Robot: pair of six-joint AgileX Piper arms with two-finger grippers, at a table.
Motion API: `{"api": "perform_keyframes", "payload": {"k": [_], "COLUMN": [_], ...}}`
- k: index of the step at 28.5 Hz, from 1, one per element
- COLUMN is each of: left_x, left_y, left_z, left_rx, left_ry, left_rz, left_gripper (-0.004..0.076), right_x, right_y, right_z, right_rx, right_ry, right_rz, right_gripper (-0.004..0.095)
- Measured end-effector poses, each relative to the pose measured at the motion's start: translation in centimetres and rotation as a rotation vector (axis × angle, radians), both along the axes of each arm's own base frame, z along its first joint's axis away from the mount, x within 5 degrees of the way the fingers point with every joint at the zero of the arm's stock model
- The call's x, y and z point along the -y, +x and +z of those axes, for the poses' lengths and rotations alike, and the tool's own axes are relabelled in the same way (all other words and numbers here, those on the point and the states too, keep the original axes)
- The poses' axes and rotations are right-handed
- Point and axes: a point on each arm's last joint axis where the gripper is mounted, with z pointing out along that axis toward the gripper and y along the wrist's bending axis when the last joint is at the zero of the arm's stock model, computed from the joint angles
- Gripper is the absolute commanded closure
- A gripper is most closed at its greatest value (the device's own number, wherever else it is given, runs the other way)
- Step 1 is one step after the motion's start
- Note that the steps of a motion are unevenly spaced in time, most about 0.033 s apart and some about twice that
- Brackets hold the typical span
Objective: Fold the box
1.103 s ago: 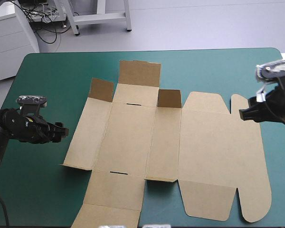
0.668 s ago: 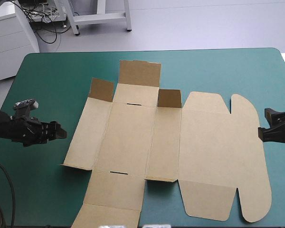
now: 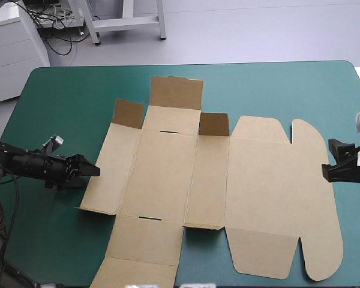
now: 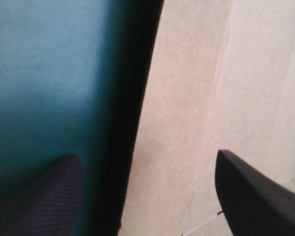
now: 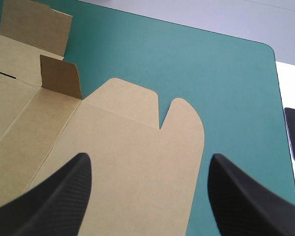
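The box (image 3: 228,180), a flat cut sheet of brown board with creased panels, lies spread across the middle of the high view, reaching from left of centre to the lower right and down to the bottom edge. It is not yet formed: only three short flaps (image 3: 176,92) along its far edge, in the upper middle of the frame, and the short flaps at the near ends of the two side panels stand up from their creases, and everything else lies flat on the teal-green table cover (image 3: 66,102)

The left gripper (image 3: 91,170) of two broad black fingers sits low at the middle left of the frame, right at the sheet's left edge. In its wrist view its fingers (image 4: 49,196) stand wide apart with nothing clamped, one over the cover and one over the board, and the board's edge and its dark shadow run between them. That placement looks meant for taking hold of this side panel to raise it as a wall

The right gripper (image 3: 327,171) hangs at the middle right of the frame, beside the rounded lid flap (image 5: 184,123). Its fingers (image 5: 54,196) are likewise spread and empty. It seems to be waiting there, perhaps to steady the lid side
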Motion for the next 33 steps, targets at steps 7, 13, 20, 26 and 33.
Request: {"api": "perform_keyframes", "payload": {"k": [7,13,20,26,33], "left_x": [2.7,5.8,6.6,6.4,6.6], "left_y": [0.6,0.8,0.9,0.5,0.4], "left_z": [-0.1,-0.1,-0.3,-0.7,-0.5], "left_rx": [0.008,0.010,-0.012,-0.050,-0.058], "left_ry": [-0.017,-0.018,-0.010,0.043,0.027], "left_rz": [-0.079,-0.180,-0.190,-0.206,-0.210], "left_gripper": [0.0190,0.0199,0.0373,0.0578,0.0756], "right_x": [0.0,0.0,0.0,0.0,0.0], "right_y": [0.0,0.0,0.0,0.0,0.0], "right_z": [0.0,0.0,0.0,0.0,0.0], "right_rx": [0.000,0.000,0.000,0.000,0.000], "right_ry": [0.000,0.000,-0.001,-0.003,-0.003], "right_rz": [0.000,0.000,0.001,0.002,0.002], "right_gripper": [0.0296,0.0320,0.0370,0.0375,0.0377]}}
